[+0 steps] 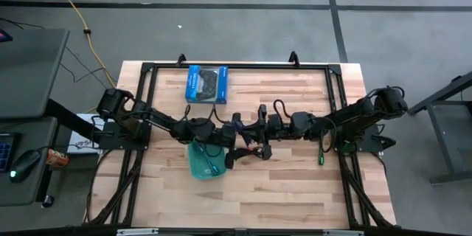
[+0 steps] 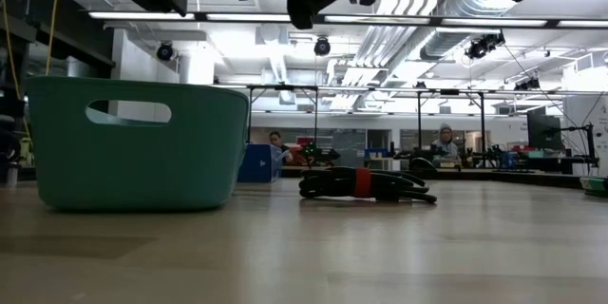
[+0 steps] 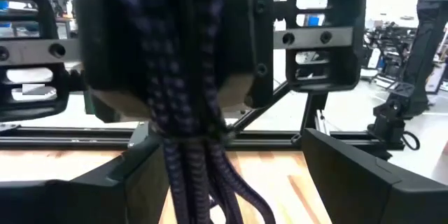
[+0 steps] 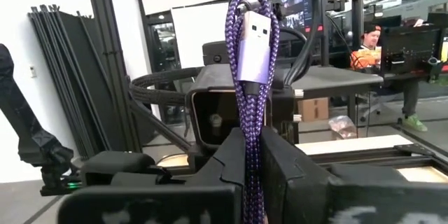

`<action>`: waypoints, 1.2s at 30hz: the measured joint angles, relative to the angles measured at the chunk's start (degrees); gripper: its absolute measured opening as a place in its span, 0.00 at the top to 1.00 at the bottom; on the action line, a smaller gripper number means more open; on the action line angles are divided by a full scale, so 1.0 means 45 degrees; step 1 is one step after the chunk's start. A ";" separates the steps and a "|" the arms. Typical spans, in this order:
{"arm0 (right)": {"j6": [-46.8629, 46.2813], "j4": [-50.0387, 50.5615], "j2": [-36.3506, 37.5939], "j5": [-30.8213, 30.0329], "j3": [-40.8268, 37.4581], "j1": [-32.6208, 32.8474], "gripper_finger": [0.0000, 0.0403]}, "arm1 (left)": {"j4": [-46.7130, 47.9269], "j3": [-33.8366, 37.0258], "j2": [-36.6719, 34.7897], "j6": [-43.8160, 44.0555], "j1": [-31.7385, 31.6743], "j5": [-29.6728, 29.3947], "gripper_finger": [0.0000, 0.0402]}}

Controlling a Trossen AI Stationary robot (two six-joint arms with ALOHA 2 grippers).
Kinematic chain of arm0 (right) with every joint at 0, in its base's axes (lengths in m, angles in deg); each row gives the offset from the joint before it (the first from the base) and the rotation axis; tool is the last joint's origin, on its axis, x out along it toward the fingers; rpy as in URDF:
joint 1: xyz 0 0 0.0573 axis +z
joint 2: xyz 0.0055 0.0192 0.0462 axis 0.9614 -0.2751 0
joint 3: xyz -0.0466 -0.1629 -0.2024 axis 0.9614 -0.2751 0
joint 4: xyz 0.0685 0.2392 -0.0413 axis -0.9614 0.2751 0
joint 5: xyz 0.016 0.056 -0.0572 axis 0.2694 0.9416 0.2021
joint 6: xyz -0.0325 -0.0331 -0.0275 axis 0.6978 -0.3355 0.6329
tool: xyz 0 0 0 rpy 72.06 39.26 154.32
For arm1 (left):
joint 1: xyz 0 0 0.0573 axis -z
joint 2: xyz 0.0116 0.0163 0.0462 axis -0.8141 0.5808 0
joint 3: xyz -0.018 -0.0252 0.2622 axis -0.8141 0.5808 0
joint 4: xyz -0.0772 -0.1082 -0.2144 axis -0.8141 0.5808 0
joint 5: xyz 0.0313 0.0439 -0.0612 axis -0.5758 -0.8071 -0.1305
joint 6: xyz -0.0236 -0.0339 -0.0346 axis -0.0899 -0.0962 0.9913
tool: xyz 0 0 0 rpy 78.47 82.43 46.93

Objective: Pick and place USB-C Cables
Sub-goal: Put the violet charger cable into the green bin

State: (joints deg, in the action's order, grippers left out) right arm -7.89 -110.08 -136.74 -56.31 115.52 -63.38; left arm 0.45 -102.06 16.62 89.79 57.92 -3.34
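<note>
Purple cable [image 4: 250,77] is off the desk, pinched in the right claw [image 4: 255,161], fingers pressed together on the bundle's lower part. Bundle stands upright in the right wrist view, long axis running out along the fingers, folded loop and silver plug [image 4: 255,45] at the far end. The left wrist view shows the same purple braid [image 3: 185,112] hanging right in front of the left claw [image 3: 224,182], whose fingers are spread wide either side of it, not touching that I can tell. In the high view both claws meet mid-desk just beside the teal bin [image 1: 206,161].

Handling, judged: light, soft braided cord, bends easily, loops may splay if gripped at one end. Not fragile, braid gives decent friction. Best hold is mid-bundle across all strands, not on the plug.

Black cable with red tie [image 2: 366,185] lies flat on the wooden desk [image 2: 380,247], long axis sideways in the low view, beside the bin [image 2: 133,142]. Green cable [image 1: 322,151] lies on the desk near the right arm. Blue box [image 1: 207,83] sits at the desk's far edge. People are seated far back in the room.
</note>
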 joint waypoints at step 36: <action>-0.0339 0.0592 0.0015 0.0039 0.0005 0.0000 0.81 | 0.0107 0.0011 -0.0005 0.0686 -0.0015 -0.1093 0.99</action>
State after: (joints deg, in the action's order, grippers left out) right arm -9.41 -107.42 -136.67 -56.14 115.55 -63.38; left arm 0.93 -102.01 16.60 92.88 57.85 -8.26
